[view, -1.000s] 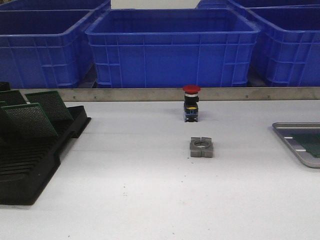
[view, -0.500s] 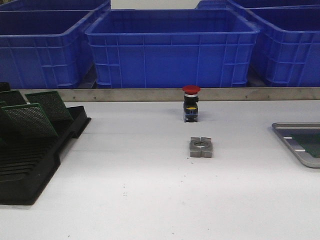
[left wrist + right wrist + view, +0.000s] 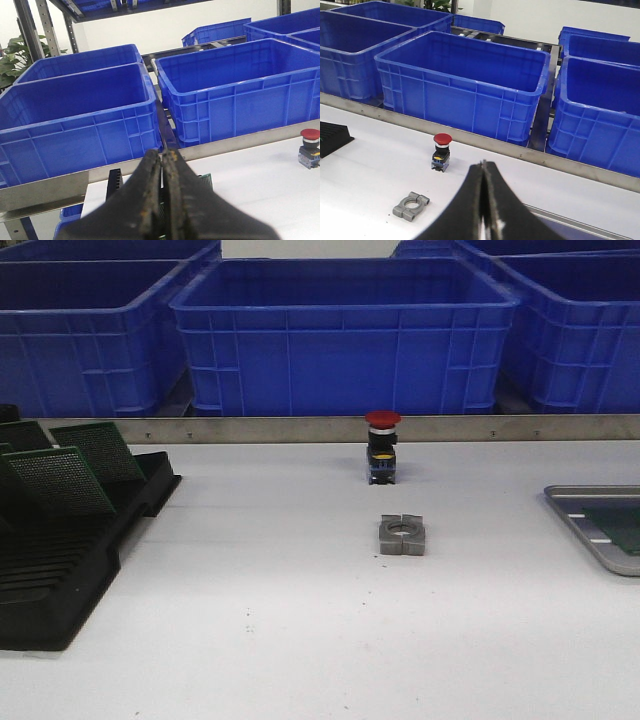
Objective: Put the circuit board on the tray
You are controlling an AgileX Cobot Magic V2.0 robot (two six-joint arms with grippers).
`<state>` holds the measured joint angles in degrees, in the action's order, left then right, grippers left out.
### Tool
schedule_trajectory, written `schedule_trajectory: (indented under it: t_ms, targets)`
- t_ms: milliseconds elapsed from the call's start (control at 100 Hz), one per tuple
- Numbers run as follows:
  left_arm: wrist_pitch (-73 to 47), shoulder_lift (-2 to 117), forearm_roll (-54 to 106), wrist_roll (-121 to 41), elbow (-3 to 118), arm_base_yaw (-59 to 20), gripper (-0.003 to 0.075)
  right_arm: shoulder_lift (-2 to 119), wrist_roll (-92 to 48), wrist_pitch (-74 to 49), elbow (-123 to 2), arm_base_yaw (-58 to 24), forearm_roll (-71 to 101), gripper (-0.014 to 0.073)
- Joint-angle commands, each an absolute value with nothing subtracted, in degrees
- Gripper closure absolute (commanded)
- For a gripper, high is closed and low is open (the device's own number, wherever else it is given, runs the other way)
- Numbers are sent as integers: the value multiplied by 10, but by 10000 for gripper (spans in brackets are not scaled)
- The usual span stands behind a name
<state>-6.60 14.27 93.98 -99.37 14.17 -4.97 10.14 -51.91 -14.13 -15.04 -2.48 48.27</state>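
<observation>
The grey metal tray (image 3: 590, 490) lies at the table's right edge, cut off by the picture, with a green circuit board (image 3: 628, 528) on its floor. Its rim also shows in the right wrist view (image 3: 580, 223), just beyond my right gripper (image 3: 483, 164), which is shut and empty above the table. More green circuit boards (image 3: 62, 480) stand tilted in the black slotted rack (image 3: 60, 570) at the left. My left gripper (image 3: 162, 154) is shut and empty above that rack (image 3: 115, 182); a board corner (image 3: 205, 180) shows beside it. Neither gripper shows in the front view.
A red-capped push button (image 3: 382, 445) stands mid-table, and a grey metal clamp block (image 3: 402, 535) lies in front of it. Several large blue bins (image 3: 345, 335) line the back behind a metal rail (image 3: 300, 428).
</observation>
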Motion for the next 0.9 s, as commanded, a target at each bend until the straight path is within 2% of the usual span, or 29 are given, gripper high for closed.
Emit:
schedule_trajectory:
  t_ms: [0,430,570,640,750,840,890]
  targets:
    - [-68,147,950,-987,157,-48,737,107,-525,-114,-164,-27,492,653]
    - [-68,147,950,-987,157,-48,737,107,-525,-114,-164,-27,492,653]
    - [-7,132,875,-975,156,-48,737,107,-525,-114,-164,-27,492,653]
    - [9,128,775,-855,152,-46,737,107,-525,-114,-164,-27,492,653]
    - [0,104,448,-537,140,-18,737,107,-525,-114,-164,-27,492,653]
    - [-87,79,247,-271,126,29,737,107,-525,-114,-164,-27,492,653]
    - [-148,66,194,-168,117,54,737,107,-525,-114,-164,-27,492,653]
